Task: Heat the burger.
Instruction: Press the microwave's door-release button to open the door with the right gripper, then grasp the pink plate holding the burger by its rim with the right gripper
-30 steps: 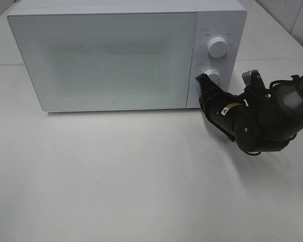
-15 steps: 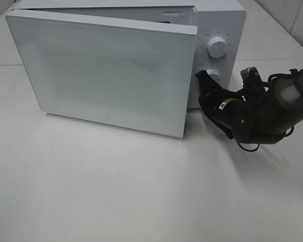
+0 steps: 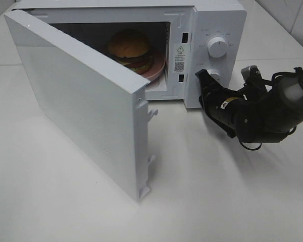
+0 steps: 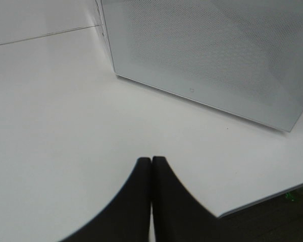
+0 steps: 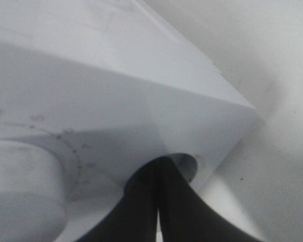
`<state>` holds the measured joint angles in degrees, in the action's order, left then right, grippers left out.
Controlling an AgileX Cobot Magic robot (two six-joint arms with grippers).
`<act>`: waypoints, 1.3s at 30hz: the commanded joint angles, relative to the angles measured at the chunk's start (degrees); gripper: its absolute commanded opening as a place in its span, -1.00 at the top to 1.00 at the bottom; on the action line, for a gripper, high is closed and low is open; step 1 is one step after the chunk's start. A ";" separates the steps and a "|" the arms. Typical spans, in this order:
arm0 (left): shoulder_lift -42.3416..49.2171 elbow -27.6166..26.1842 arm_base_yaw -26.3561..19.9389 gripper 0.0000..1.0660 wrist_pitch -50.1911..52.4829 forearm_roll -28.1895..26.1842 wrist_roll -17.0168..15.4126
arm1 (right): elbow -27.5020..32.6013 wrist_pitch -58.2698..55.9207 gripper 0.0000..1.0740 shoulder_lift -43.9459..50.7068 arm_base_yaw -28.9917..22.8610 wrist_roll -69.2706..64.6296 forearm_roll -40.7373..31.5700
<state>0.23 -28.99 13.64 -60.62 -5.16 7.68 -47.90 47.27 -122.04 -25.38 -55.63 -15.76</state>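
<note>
Our right fingers (image 5: 144, 196) are pressed together with nothing between them. Their tips seem to rest against the control panel (image 3: 227, 70) at a small round recess (image 5: 187, 166), just beside the lower knob (image 3: 215, 77). Our left fingers (image 4: 139, 191) are likewise closed and empty, hovering over bare table (image 3: 217, 191) with the door (image 3: 76, 101) near in front of them. The microwave (image 3: 219, 15) stands at the table's far edge, and its door is swung wide toward the near-left. The burger (image 3: 130, 46) sits inside the cavity on the pink plate (image 3: 160, 68), toward the cavity's right side. We judge the main risk to be that nothing heats while the door is open. A weak push may leave it unlatched, while a hard one could slide the microwave along the table or jolt the burger on its plate. If the right fingers pull away carelessly they may brush the lower knob and alter its setting. The left arm could also foul the door's swing.
</note>
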 commanded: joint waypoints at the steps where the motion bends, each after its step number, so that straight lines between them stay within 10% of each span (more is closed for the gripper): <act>1: 1.20 0.23 -0.17 0.99 0.92 -0.46 -0.29 | 3.15 3.55 1.00 3.27 0.06 0.52 3.90; 24: 1.20 0.23 -0.17 0.99 0.92 -0.46 -0.29 | 15.93 10.60 1.00 12.03 0.06 34.78 19.77; 39: 1.20 0.23 -0.17 0.99 0.92 -0.46 -0.29 | 15.87 -12.95 1.00 22.52 0.06 57.58 22.23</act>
<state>0.23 -28.99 13.64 -60.62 -5.16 7.68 -31.80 35.64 -100.44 -25.38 0.00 5.90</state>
